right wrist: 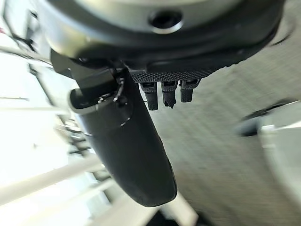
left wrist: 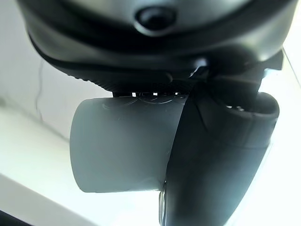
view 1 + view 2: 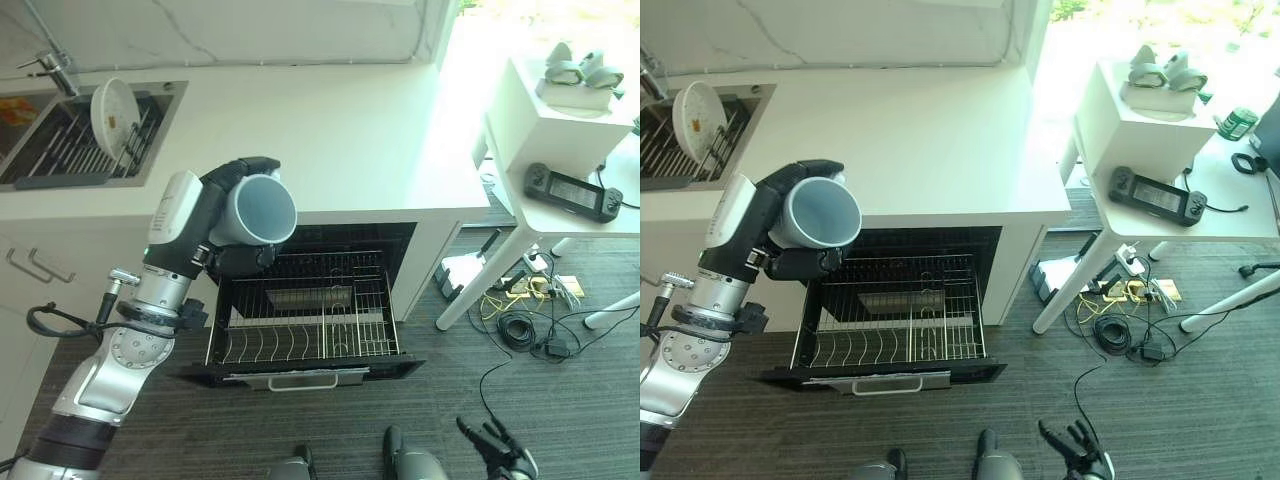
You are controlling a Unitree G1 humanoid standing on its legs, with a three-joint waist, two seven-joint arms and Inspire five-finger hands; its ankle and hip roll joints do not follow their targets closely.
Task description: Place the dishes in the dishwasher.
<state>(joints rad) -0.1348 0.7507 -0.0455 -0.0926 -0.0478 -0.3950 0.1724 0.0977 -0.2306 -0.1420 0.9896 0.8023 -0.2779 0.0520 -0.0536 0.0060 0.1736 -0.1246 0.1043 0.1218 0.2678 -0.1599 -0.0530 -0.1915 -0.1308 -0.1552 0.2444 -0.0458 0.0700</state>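
My left hand point(image 3: 232, 212) has its fingers point(image 3: 255, 166) and thumb wrapped around a grey mug point(image 3: 257, 210), held on its side with the mouth facing right, above the left end of the dishwasher's pulled-out rack point(image 3: 305, 325). The rack sits just below the white counter point(image 3: 340, 140). Far left, a white plate point(image 3: 112, 108) stands in the sink rack point(image 3: 70, 145). My right hand point(image 3: 500, 450) hangs low near the carpet, fingers loosely spread.

Grey mug point(image 3: 258, 210): held on its side above the front counter edge, open mouth facing outward. White plate point(image 3: 113, 108): upright in the sink rack. Dishwasher point(image 3: 310, 310): lower wire rack point(image 3: 300, 335) pulled out, holding no dishes, below the mug.
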